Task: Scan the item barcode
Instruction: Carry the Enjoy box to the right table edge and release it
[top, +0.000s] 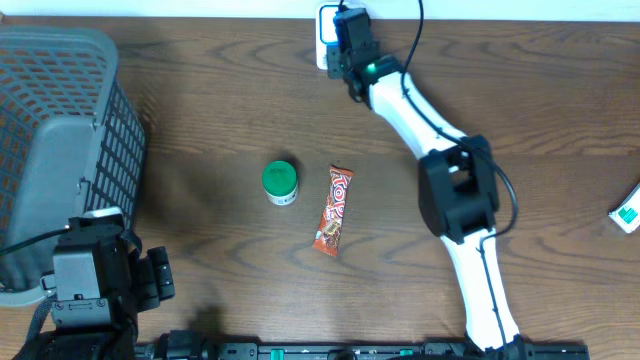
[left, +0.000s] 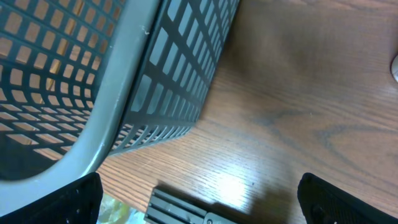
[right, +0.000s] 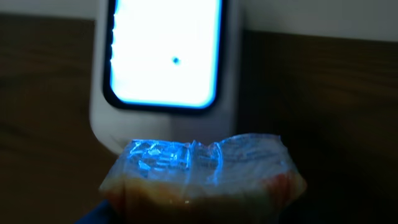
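Note:
In the right wrist view a clear-wrapped packet (right: 205, 171) with orange contents fills the lower edge, lit blue on top. It hangs close before the white scanner (right: 165, 56), whose window glows bright. My right gripper is shut on the packet, and its fingers are hidden beneath it. From overhead, the right gripper (top: 347, 60) is at the table's far edge, against the scanner (top: 325, 35); the packet is hidden under it there. My left gripper (left: 211, 202) is open with nothing in it, low over the wood near the basket.
A grey mesh basket (top: 60, 130) stands at the left, its wall (left: 143, 81) close to the left gripper (top: 163, 277). A green-lidded jar (top: 280, 182) and a red-orange candy bar (top: 334, 210) lie mid-table. A white and green box (top: 628, 212) lies at the right edge.

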